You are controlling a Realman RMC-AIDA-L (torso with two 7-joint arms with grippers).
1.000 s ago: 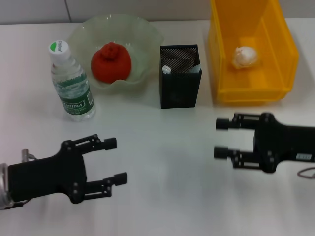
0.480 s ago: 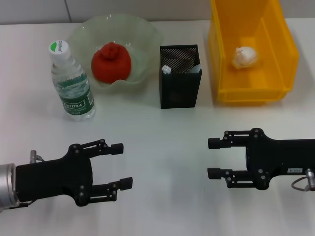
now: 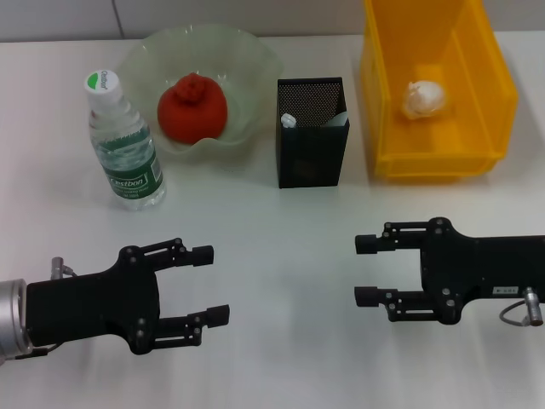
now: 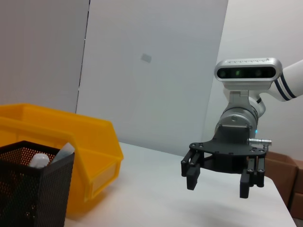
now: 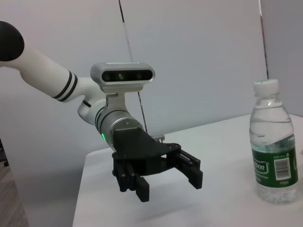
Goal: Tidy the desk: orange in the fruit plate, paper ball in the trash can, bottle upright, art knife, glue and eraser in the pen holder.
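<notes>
The bottle (image 3: 124, 141) stands upright at the far left, also seen as the bottle (image 5: 273, 151) in the right wrist view. An orange (image 3: 192, 106) lies in the green glass fruit plate (image 3: 255, 60). In the yellow trash can (image 3: 494, 94) rests the paper ball (image 3: 424, 98). The black mesh pen holder (image 3: 311, 136) holds a white-tipped item (image 3: 288, 120) and a pale flat piece; I cannot tell art knife, glue and eraser apart. My left gripper (image 3: 211, 285) hovers open near the front left, holding nothing. My right gripper (image 3: 361, 270) is open and holding nothing at the front right.
The white table (image 3: 281, 230) stretches between the two grippers and the row of objects at the back. The left wrist view shows the pen holder (image 4: 33, 189), the yellow trash can (image 4: 85, 142) and the right gripper (image 4: 218, 178); the right wrist view shows the left gripper (image 5: 165, 182).
The right gripper has drawn nearer the front edge and slid a little left. The left gripper shifted slightly right early on, then held still. Both stayed open.
</notes>
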